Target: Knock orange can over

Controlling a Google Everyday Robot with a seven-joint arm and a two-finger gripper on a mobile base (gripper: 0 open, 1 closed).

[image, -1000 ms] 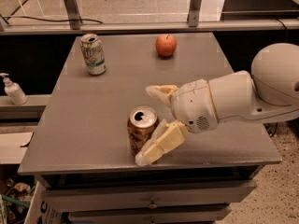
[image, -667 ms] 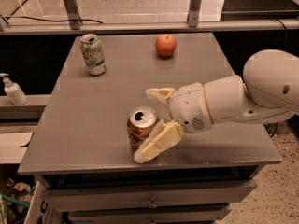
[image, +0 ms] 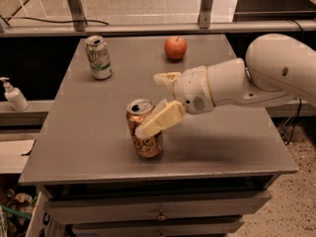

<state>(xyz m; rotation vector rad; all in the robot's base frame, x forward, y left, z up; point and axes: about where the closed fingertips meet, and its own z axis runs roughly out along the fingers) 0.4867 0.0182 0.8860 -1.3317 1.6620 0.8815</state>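
The orange can point(image: 144, 132) stands near the table's front, its silver top leaning slightly to the left. My gripper point(image: 149, 104) is open and reaches in from the right. Its near cream finger point(image: 162, 120) lies across the can's upper right side and touches it. The far finger point(image: 165, 78) points past the can, behind it and apart from it. The white arm point(image: 256, 80) stretches over the right side of the grey table point(image: 89, 147).
A white-and-green can point(image: 98, 57) stands at the table's back left. An orange-red apple point(image: 175, 47) sits at the back middle. A soap dispenser point(image: 13, 95) stands on a ledge to the left. Drawers are below the table front.
My gripper has moved left and further back over the table. The near finger now presses on the can's upper side, and the can has shifted a little left and back and leans.
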